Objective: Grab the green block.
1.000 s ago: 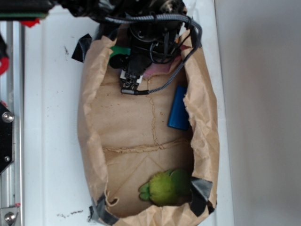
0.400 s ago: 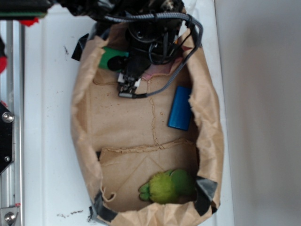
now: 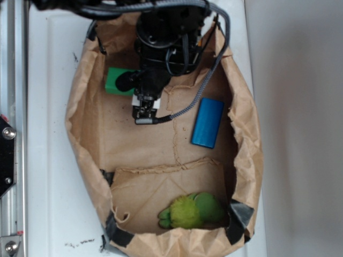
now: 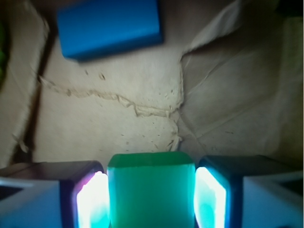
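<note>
We see the gripper (image 4: 151, 192) closed around the green block (image 4: 151, 190), a finger (image 4: 90, 197) pressed against each side. The block sits at the far left of the paper bag (image 3: 86, 155), well apart from the blue block (image 3: 207, 122).

Inside the brown paper bag (image 3: 86, 155), the green block (image 3: 115, 81) lies at ten o'clock, the blue block (image 3: 208, 122) at two, the yellow-green plush toy (image 3: 190, 212) at six

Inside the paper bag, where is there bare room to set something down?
Bare paper lies mid-bag, between the gripper, blue block and torn seam. More lies left of the plush toy. It is crowded around the green block.
</note>
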Robot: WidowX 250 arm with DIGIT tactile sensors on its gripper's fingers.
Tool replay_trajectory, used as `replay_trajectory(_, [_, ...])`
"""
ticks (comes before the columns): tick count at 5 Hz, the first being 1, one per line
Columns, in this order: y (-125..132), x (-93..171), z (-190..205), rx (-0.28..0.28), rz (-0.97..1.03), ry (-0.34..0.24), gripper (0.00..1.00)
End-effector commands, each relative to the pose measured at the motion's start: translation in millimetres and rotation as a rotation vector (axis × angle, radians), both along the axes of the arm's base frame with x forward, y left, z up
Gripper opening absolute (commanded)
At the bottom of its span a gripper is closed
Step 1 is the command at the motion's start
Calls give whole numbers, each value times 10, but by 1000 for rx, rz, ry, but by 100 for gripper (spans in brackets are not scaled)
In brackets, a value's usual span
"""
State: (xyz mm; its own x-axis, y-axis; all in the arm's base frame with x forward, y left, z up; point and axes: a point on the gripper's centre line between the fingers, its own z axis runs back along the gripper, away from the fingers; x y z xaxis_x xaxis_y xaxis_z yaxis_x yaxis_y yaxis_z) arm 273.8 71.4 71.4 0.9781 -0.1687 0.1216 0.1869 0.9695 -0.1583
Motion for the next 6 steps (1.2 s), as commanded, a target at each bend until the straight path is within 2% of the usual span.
replay_trajectory(1, [-403,128,646,9,86,-132,0])
replay_trajectory(2, [-551,161,879,35,96,-170,0])
replay_trajectory(4, [-437,297,1248,-51,152,-122,0])
replay_trajectory(6, [-407,255,1287,31,168,-153,0])
